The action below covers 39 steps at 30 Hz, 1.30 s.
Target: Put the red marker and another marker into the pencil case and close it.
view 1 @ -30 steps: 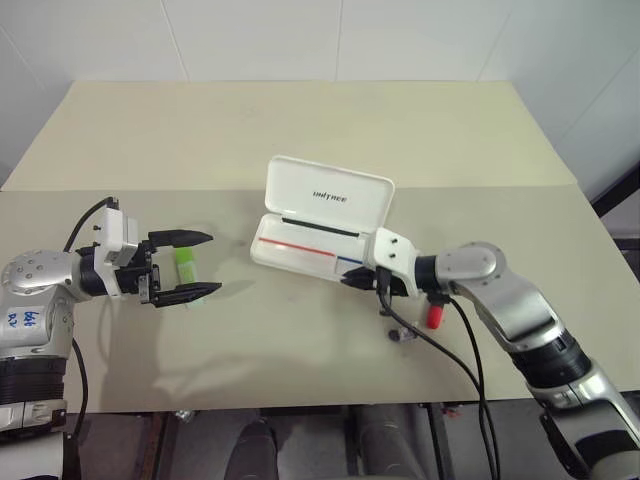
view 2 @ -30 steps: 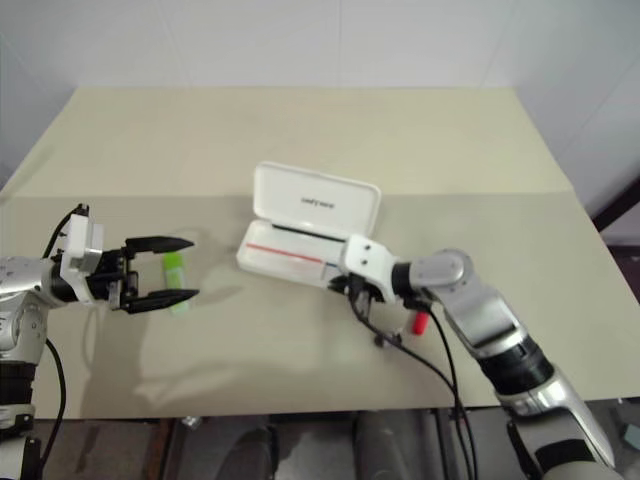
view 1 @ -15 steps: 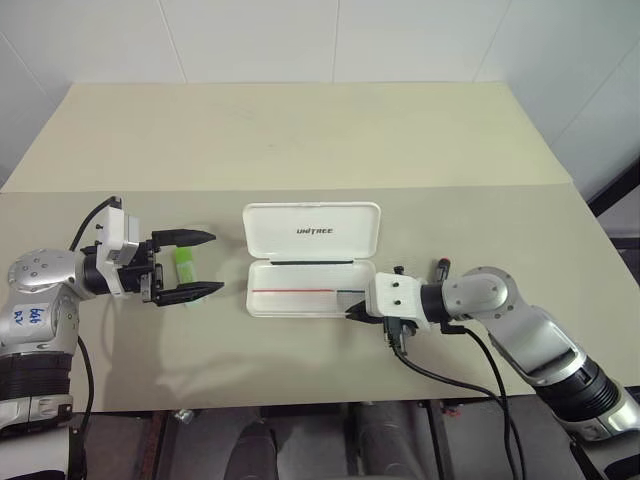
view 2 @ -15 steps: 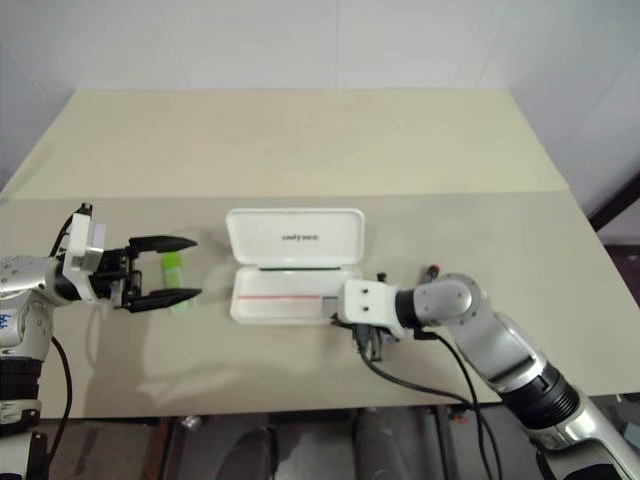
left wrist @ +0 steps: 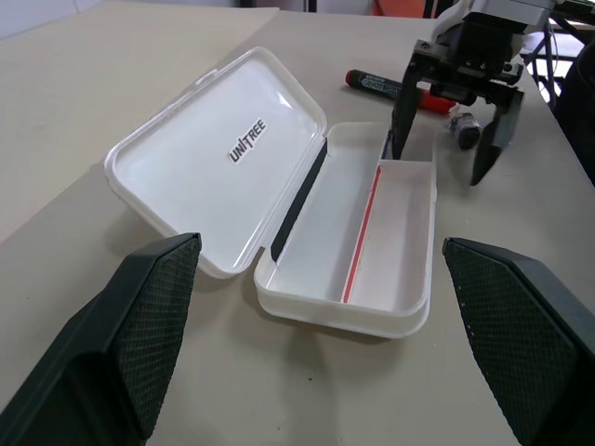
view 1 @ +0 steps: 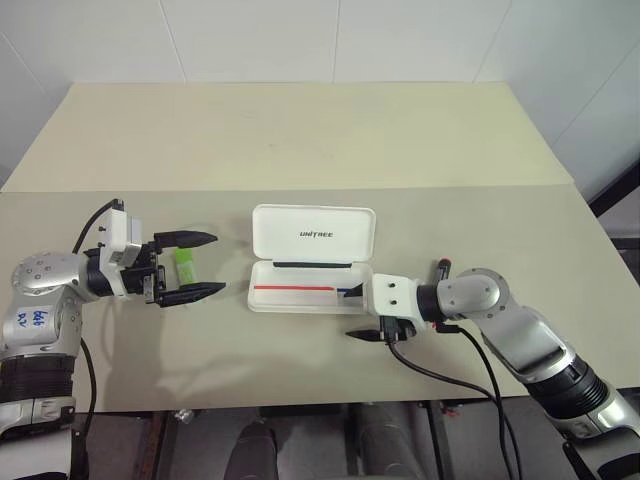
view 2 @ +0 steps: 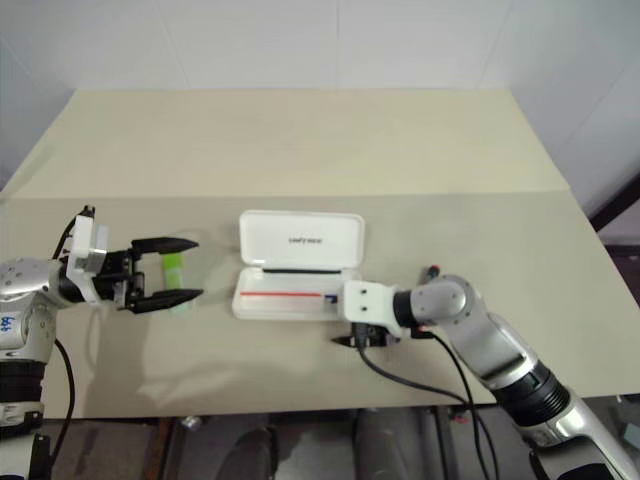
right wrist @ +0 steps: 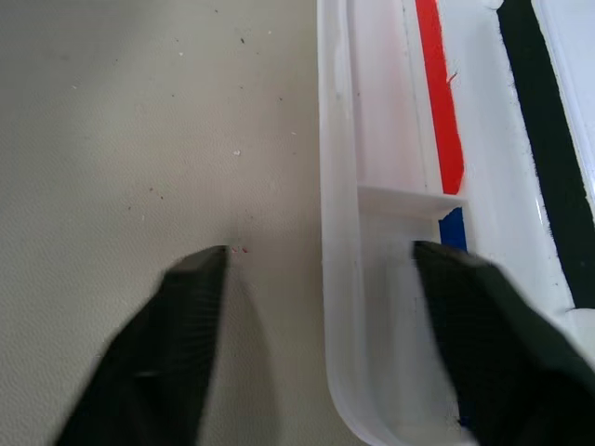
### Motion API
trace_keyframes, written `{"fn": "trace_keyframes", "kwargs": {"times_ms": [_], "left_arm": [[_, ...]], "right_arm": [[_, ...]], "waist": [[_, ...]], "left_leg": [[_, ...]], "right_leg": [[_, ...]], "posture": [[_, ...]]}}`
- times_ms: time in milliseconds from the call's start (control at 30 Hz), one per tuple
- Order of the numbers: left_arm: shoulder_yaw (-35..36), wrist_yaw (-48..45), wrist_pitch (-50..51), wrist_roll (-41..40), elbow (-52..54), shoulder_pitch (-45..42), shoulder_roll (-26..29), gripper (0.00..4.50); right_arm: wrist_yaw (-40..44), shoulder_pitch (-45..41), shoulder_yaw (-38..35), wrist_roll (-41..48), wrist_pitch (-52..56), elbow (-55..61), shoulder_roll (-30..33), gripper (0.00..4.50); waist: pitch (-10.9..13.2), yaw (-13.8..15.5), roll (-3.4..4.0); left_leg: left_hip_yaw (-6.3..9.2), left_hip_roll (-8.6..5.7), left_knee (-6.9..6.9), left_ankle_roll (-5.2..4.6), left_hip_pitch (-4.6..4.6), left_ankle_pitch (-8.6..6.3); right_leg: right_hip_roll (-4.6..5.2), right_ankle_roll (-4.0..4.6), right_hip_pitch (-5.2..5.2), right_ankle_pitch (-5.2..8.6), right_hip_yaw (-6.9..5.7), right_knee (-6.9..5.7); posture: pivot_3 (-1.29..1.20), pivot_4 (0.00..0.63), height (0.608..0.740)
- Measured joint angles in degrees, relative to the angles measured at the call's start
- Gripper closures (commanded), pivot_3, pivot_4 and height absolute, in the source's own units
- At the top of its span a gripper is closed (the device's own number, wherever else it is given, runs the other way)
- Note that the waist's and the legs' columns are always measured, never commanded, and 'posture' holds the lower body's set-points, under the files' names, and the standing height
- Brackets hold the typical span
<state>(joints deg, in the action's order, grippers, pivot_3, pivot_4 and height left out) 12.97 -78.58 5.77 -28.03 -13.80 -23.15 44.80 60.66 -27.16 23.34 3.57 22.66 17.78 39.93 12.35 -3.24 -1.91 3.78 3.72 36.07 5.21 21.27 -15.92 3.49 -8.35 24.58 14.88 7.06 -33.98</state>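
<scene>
The pencil case (view 1: 300, 298) lies open mid-table, its white lid (view 1: 312, 235) with dark lettering tipped back and its tray empty. My right gripper (view 1: 357, 315) is open at the tray's right front corner, and the front wall (right wrist: 337, 232) runs between its fingers. The red marker (left wrist: 390, 88) lies on the table behind that arm; its dark tip (view 1: 441, 267) pokes out. The light-green marker (view 1: 185, 268) lies on the table left of the case. My left gripper (view 1: 192, 266) hovers open around it, pointing at the case.
A small grey-black lump (left wrist: 460, 122) sits by the red marker, behind my right gripper (left wrist: 456, 116). The beige table (view 1: 300, 140) stretches far behind the case. Its front edge (view 1: 250, 405) runs just below both arms.
The pencil case has swung from a tilted position to square with the table edge. My right gripper, shut before, has opened at the case's corner. The left gripper has stayed put.
</scene>
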Motion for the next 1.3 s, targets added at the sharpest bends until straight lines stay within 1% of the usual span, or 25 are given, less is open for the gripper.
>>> {"fn": "trace_keyframes", "kwargs": {"times_ms": [200, 267, 400, 533, 700, 767, 933, 1033, 1300], "left_arm": [[-0.46, 0.23, 0.05, 0.00, 0.16, 0.01, -1.03, 0.00], [-0.54, 0.20, 0.05, 0.00, 0.30, 0.01, -1.12, 0.00], [-0.58, -0.02, 0.12, -0.02, 1.07, 0.27, -1.33, 0.00], [-0.60, -0.62, 0.15, -0.40, 1.80, 1.00, -1.77, 0.00], [-0.66, -1.16, -0.15, -0.73, 1.76, 1.11, -2.33, 0.00], [-0.89, -1.19, -0.18, -0.73, 1.63, 0.98, -2.60, 0.00], [-2.73, -1.83, -0.48, -0.66, -0.14, -1.10, -3.78, 0.00], [-3.19, -2.36, -0.88, -0.54, -0.92, -2.27, -4.21, 0.00], [-4.72, -2.97, -1.51, 0.05, -2.86, -3.57, -4.89, 0.00]], "right_arm": [[0.66, 1.74, -3.26, 3.40, 0.25, 2.74, 0.44, 0.06], [0.71, 1.93, -5.61, 5.52, 1.61, 4.27, 0.79, 0.06], [-0.27, 2.55, -12.92, 10.24, 6.46, 7.20, 2.44, 0.06], [-4.17, 4.88, -20.39, 13.63, 12.93, 8.60, 2.87, 0.06], [-12.92, 6.48, -29.16, 15.52, 21.96, 9.09, 2.51, 0.06], [-15.18, 8.00, -30.96, 15.95, 25.06, 9.44, 2.53, 0.06], [-20.63, 11.87, -33.01, 17.59, 36.61, 11.39, 2.54, 0.06], [-23.42, 12.21, -34.09, 18.74, 40.56, 12.60, 1.63, 0.06], [-31.58, 12.11, -34.98, 19.66, 45.64, 13.61, -5.82, 0.06]], "waist": [[0.00, 0.05, 0.00], [0.00, 0.02, 0.00], [-0.01, 0.13, -0.01], [-0.01, 0.18, -0.02], [-0.01, 0.18, -0.02], [-0.01, 0.18, -0.02], [-0.01, 0.22, -0.02], [-0.01, 0.10, -0.02], [-0.01, 0.11, -0.02]], "left_leg": [[0.00, 0.00, 0.00, 0.00, 0.00, 0.00], [0.00, 0.00, 0.01, 0.00, 0.00, 0.00], [0.00, 0.00, 0.00, 0.00, -0.01, 0.00], [0.00, 0.00, 0.00, 0.00, 0.00, 0.00], [0.00, 0.00, 0.01, 0.00, -0.01, 0.00], [0.00, 0.00, 0.00, 0.00, -0.01, 0.00], [0.00, -0.01, 0.02, 0.00, 0.02, 0.00], [0.00, -0.01, 0.03, 0.00, 0.01, 0.00], [0.00, -0.01, -0.01, 0.00, 0.02, 0.00]], "right_leg": [[0.00, -0.02, 0.00, -0.01, 0.00, -0.02], [0.00, -0.02, 0.00, -0.01, 0.00, -0.02], [0.00, -0.03, -0.02, -0.02, 0.00, -0.02], [0.00, 0.00, -0.01, 0.00, 0.00, -0.01], [0.00, 0.15, -0.02, 0.06, 0.01, 0.00], [0.00, 0.17, -0.01, 0.07, 0.02, 0.02], [0.00, 0.16, -0.02, 0.07, 0.03, 0.04], [0.00, 0.18, -0.02, 0.07, 0.04, 0.07], [0.00, 0.14, -0.02, 0.06, 0.04, 0.08]], "posture": [[0.00, 0.150, 0.740], [0.00, 0.150, 0.740], [0.00, 0.150, 0.740], [0.00, 0.150, 0.740], [0.00, 0.150, 0.740], [0.00, 0.150, 0.740], [0.00, 0.150, 0.740], [0.00, 0.150, 0.740], [0.00, 0.150, 0.740]]}}
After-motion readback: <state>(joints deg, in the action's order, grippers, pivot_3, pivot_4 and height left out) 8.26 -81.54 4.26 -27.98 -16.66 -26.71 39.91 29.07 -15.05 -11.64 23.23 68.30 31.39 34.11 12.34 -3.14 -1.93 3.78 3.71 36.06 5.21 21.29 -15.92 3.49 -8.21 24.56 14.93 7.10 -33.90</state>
